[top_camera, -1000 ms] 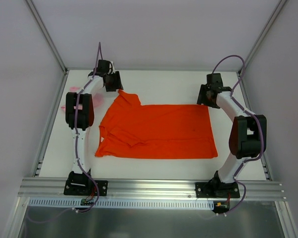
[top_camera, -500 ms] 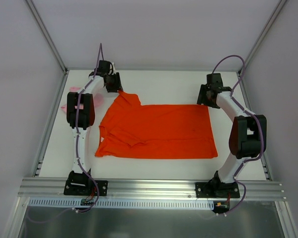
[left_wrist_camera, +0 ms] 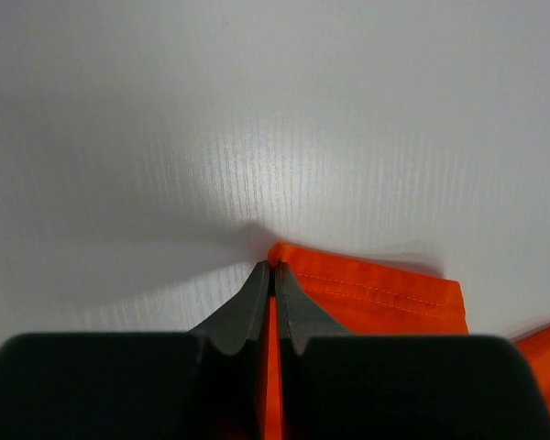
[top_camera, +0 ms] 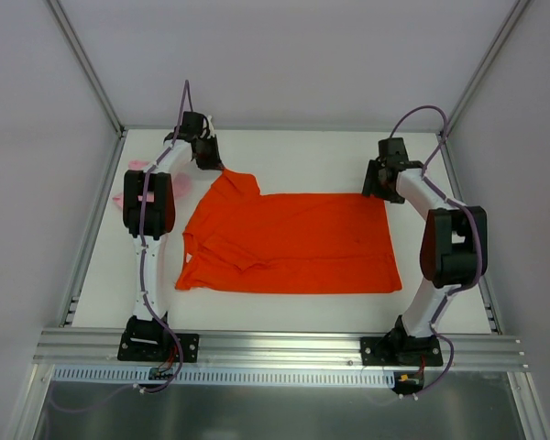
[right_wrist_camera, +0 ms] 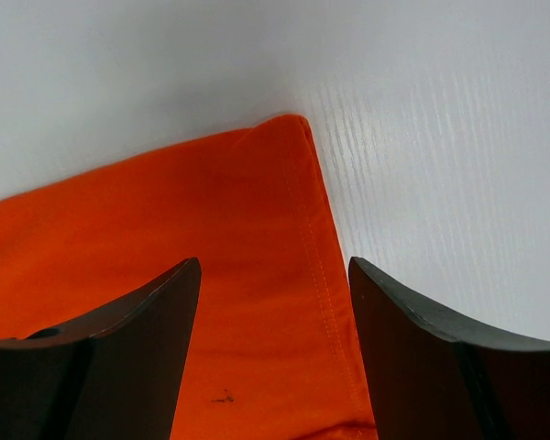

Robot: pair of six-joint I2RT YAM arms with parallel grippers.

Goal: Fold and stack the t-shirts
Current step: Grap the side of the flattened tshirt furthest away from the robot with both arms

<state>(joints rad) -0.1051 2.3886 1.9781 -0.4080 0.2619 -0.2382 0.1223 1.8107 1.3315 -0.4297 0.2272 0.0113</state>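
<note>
Now, orange shirt (top_camera: 293,243): spread flat in the middle of the table (top_camera: 302,151), long axis running from the left edge toward the right edge, sleeves and collar to the left, hem to the right.
Pink shirt (top_camera: 128,169): bunched at the left edge of the table, mostly hidden behind the left arm, apart from the orange one.
Left gripper (left_wrist_camera: 273,268): pinched tight on the tip of the far sleeve, near the far left corner of the table; orange cloth runs back between the fingers in the wrist view.
Right gripper (right_wrist_camera: 273,266): jaws wide, holding nothing, straddling the far hem corner, which lies just ahead of and between the fingers. Whether the fingertips touch the cloth I cannot tell.
Relation that counts: each arm sits at its own end of the shirt's far edge, so a fold would likely carry that edge toward the near edge, across the long axis. The right side has no grip yet.
Change from a second ago: the left jaws stood open at the sleeve and have since closed on it; the right jaws are as wide as before; the orange shirt has not shifted.
</note>
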